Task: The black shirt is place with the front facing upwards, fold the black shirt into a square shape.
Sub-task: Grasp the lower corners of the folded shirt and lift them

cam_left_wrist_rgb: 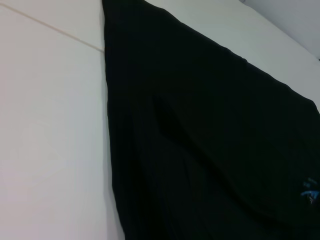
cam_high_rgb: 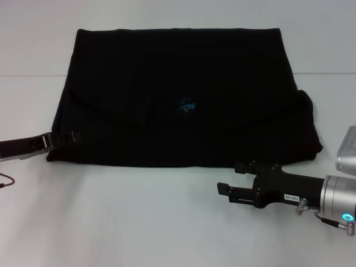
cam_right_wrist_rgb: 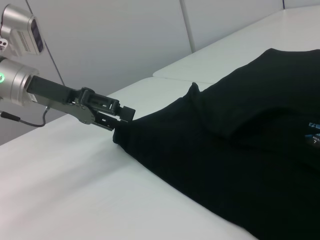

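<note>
The black shirt (cam_high_rgb: 183, 94) lies flat on the white table, its sides folded in, and a small blue neck label (cam_high_rgb: 187, 104) shows near its middle. My left gripper (cam_high_rgb: 71, 137) reaches in from the left and is shut on the shirt's near-left corner, which is raised slightly off the table. The right wrist view shows this left gripper (cam_right_wrist_rgb: 126, 116) open at that corner. Just in front of the shirt's near-right edge my right gripper (cam_high_rgb: 227, 177) is open, holding nothing and touching no cloth. In the left wrist view the shirt (cam_left_wrist_rgb: 210, 140) fills most of the picture.
The white table (cam_high_rgb: 139, 222) extends in front of the shirt and to both sides. A seam in the table (cam_high_rgb: 28, 74) runs across behind the shirt's middle. A thin cable (cam_high_rgb: 5, 181) lies at the left edge. A pale wall (cam_right_wrist_rgb: 110, 40) rises behind the table.
</note>
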Available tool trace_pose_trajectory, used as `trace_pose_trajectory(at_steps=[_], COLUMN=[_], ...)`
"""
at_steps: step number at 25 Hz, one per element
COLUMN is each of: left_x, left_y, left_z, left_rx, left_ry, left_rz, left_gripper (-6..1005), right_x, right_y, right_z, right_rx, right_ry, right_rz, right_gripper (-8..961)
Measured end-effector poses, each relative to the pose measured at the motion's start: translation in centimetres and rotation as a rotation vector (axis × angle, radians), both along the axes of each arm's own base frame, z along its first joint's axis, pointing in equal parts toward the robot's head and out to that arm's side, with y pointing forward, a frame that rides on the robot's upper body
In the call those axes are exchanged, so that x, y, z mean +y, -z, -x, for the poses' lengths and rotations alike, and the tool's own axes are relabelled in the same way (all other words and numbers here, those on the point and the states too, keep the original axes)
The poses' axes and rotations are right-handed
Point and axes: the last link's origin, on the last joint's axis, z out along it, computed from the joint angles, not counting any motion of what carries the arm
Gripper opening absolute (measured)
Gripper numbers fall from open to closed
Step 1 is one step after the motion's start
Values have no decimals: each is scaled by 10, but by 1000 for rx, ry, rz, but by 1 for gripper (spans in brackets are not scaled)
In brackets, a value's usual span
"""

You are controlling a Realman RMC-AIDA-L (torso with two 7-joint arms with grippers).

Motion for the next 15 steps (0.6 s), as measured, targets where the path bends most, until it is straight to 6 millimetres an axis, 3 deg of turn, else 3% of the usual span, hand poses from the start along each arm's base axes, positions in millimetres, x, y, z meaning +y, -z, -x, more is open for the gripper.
trace_pose_trajectory(at_steps=[13,15], left_x=[0,0], left_y=[2,2], left_z=[-1,0], left_rx=[26,34], left_ry=[17,15], left_rz=[27,28], left_gripper=[674,569], right_x=[-2,-2], right_y=[0,0], right_z=[0,0], right_rx=[7,11], right_ry=[2,1], right_rz=[3,4], right_gripper=[834,833])
